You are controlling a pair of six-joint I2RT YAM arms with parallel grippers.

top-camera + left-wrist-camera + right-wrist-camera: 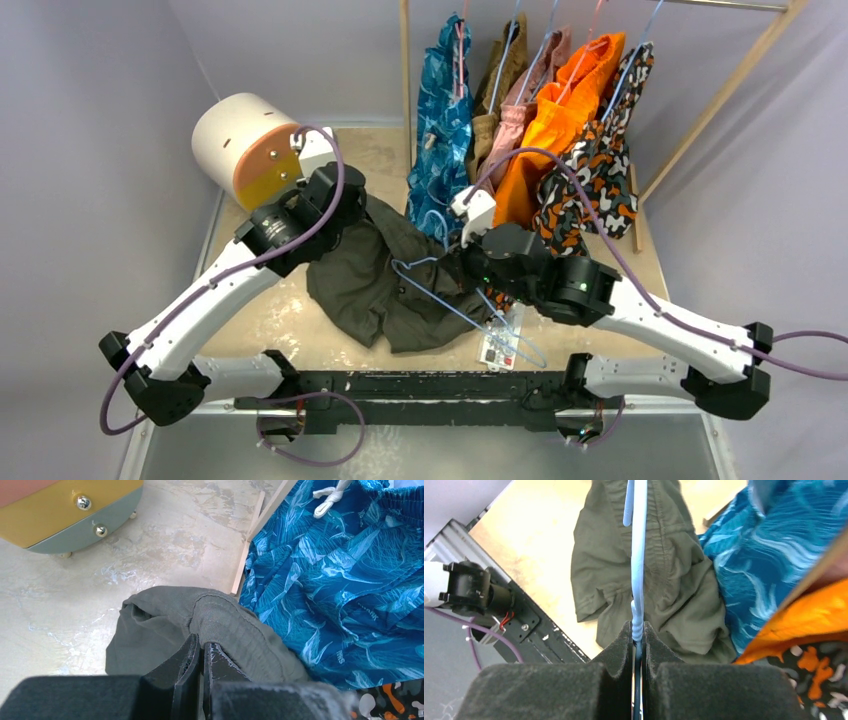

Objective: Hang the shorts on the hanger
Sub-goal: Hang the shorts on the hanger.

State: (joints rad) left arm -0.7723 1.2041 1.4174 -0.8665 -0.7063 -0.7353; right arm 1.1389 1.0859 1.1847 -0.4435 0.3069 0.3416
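Fabric lies crumpled on the table point(285, 325) in the top view: the shorts point(365, 285), long axis running far-left to near-right. The hanger point(452, 305) follows the same diagonal, its hook over the shorts. The 2 arms reach forward and bend inward, the left gripper point(345, 205) at the shorts' far edge and the right gripper point(462, 262) at their right side.

Left wrist — fingers point(187, 660) pinched tight on a raised fold of the shorts point(165, 625), beside the blue patterned shorts point(340, 590).

Right wrist — fingers point(616, 650) clamped on the hanger point(639, 555), which points straight away.
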